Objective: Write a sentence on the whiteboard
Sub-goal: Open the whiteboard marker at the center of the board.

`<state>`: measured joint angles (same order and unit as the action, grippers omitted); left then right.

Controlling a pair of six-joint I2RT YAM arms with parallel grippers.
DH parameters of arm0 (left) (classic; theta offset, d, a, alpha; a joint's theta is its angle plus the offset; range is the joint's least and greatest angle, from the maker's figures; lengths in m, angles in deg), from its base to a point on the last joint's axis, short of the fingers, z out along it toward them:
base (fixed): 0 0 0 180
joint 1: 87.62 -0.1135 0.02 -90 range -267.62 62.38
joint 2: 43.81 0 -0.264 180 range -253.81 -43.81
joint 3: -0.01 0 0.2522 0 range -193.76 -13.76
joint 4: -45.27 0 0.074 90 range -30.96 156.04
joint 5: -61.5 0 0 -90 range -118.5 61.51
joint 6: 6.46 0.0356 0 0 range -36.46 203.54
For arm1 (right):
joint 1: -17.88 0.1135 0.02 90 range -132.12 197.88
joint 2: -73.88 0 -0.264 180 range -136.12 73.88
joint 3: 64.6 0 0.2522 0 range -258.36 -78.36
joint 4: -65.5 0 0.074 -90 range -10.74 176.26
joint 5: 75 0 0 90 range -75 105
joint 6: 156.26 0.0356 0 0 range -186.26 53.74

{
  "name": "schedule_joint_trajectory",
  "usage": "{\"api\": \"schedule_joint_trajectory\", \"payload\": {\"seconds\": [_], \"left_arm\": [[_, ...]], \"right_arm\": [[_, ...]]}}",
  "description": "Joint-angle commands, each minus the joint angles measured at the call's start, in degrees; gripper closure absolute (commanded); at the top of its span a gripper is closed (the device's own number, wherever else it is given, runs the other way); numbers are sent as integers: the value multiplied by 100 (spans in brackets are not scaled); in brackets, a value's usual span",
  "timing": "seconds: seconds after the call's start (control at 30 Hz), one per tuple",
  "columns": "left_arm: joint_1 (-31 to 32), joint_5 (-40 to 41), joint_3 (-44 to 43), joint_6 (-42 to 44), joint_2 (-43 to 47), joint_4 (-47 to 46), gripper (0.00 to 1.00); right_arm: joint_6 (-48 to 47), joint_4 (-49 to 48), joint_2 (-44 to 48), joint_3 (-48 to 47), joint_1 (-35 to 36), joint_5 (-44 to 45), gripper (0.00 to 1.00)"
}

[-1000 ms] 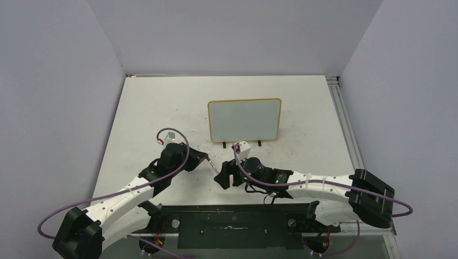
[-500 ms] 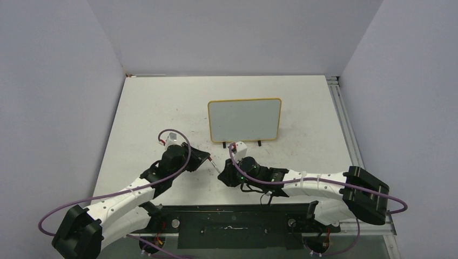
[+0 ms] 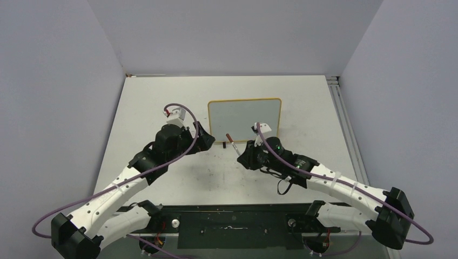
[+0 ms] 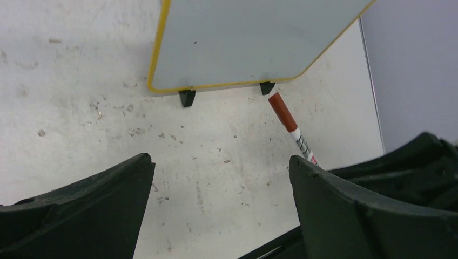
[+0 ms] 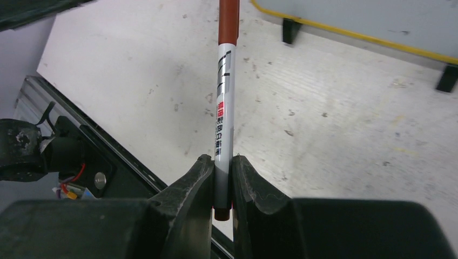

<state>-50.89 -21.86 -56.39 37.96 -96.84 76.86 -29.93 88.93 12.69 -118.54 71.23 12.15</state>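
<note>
Both arms have swung forward toward the whiteboard [image 3: 244, 118] since a second ago, and the marker [image 3: 233, 143] has passed from the left claw [image 3: 208, 139] to the right. Left arm stretches diagonally up from its base at the near-left corner, wrist turned toward the board's lower left corner; its claw is released, the two black fingers [image 4: 92, 210] spread wide with only scuffed surface [image 4: 205, 156] between them. Just right of it the board stands upright on small black feet mid-surface, a yellow frame round a white face. Right arm reaches in from the near-right corner, the right claw [image 5: 222, 162] clenched on the marker's white barrel, just in front of the board's bottom edge. Marker's red-brown end points at that edge; whether it touches, I cannot tell
</note>
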Motion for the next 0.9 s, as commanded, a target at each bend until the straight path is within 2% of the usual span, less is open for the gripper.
{"api": "schedule_joint_trajectory", "payload": {"seconds": [0.0, 0.03, 0.17, 0.23, 0.33, 0.47, 0.73, 0.87], "left_arm": [[201, -724, -557, 2494, 12, 443, 5], [317, -993, -535, 2952, 77, 368, 6], [948, -1213, -288, 4255, 368, 139, 6], [1274, -1368, -150, 4883, 441, 110, 6], [1794, -1218, 171, 5352, 626, -68, 7], [2185, -1424, 566, 5830, 901, -221, 8], [3123, -1389, 662, 6036, 813, -109, 7], [3557, -1429, 587, 5958, 714, 184, 18]], "right_arm": [[-659, 1404, 214, -652, -718, -1198, 95], [-765, 1621, 196, -747, -965, -1459, 95], [-1115, 2234, 102, -950, -1506, -2610, 95], [-1188, 2434, 80, -998, -1545, -3071, 95], [-1244, 2719, 26, -996, -1533, -3775, 95], [-1295, 3007, -12, -912, -1322, -4455, 95], [-1120, 3087, -247, -1194, 9, -4645, 95], [-1260, 3299, -321, -1442, 44, -4678, 95]]}}
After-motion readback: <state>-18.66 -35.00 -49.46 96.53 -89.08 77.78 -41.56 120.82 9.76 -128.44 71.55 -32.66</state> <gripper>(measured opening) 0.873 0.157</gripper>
